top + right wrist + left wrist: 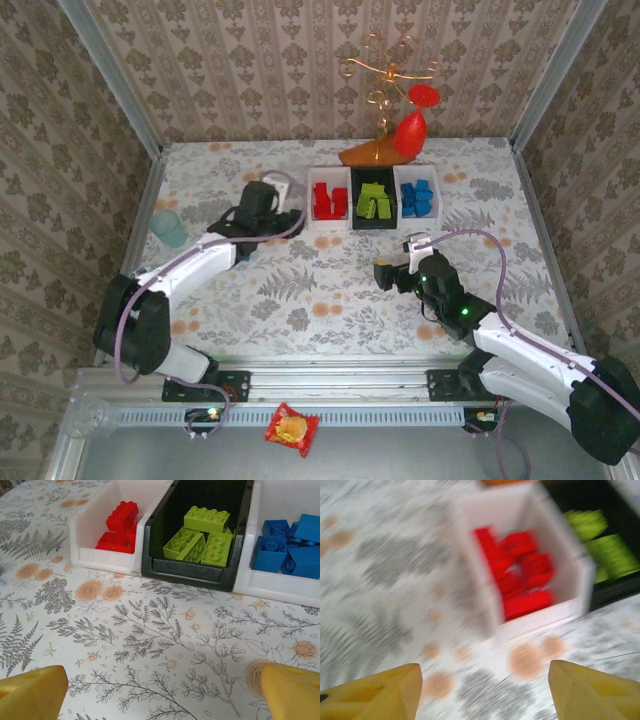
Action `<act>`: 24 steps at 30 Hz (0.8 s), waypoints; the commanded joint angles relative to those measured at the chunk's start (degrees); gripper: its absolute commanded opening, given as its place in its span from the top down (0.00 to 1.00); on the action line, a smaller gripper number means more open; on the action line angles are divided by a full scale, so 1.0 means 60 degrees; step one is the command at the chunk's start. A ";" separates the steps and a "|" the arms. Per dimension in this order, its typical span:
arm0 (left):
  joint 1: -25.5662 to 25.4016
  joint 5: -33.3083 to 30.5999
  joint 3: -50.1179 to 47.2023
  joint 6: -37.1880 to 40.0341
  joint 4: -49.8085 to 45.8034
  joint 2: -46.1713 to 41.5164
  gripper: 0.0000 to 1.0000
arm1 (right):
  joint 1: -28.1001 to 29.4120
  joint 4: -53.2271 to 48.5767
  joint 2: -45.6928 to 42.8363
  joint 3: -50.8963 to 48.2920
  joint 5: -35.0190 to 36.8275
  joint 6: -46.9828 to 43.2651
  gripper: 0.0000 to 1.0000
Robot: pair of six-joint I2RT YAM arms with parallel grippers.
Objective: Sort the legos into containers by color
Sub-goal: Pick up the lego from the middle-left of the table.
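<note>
1. Snack packet (291, 428), red, lies nearest of all, on the ledge in front of the arm bases and off the floral tabletop (330, 290). It is no part of the sorting.
2. Farther in, the right fingers (30, 692) hang spread wide over bare tabletop at the middle right. Nothing is between them, and they point at the row of containers beyond.
3. Over on the left, the left fingers (375, 692) are likewise parted and empty, hovering just near-left of the box of red bricks. That wrist view is blurred. A teal cup (168, 228) stands by the left edge, well apart.
4. At far centre three containers stand side by side.
   - The left white container (100, 557) holds the red legos (120, 527).
   - The black container (190, 575) holds the lime green legos (202, 535).
   - The right white container (280, 587) holds the blue legos (285, 550).
   - Each colour keeps to its own box.
5. Nearly every brick I can make out already sits in a container, but some blue still lies on the table by the left arm, so the sorting isn't finished.
6. The next move likely calls for a grasp. It needs the left fingers to pick up the blue stray partly hidden by the arm, without nudging the boxes.
7. Farthest back stands a gold wire ornament (395, 110).
</note>
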 commanded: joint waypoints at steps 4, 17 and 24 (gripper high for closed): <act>0.1572 -0.0521 -0.0415 -0.0289 -0.0854 0.0328 0.31 | 0.0058 0.0282 0.0151 0.0334 0.0127 -0.0131 0.00; 0.2062 -0.1041 0.0411 -0.0233 -0.1592 0.2242 0.34 | 0.0058 0.0244 0.0013 0.0305 0.0149 -0.0198 0.00; 0.2150 -0.0928 0.0485 -0.0298 -0.2071 0.2592 0.37 | 0.0248 0.1178 0.0737 0.0465 -0.2950 -0.0689 0.00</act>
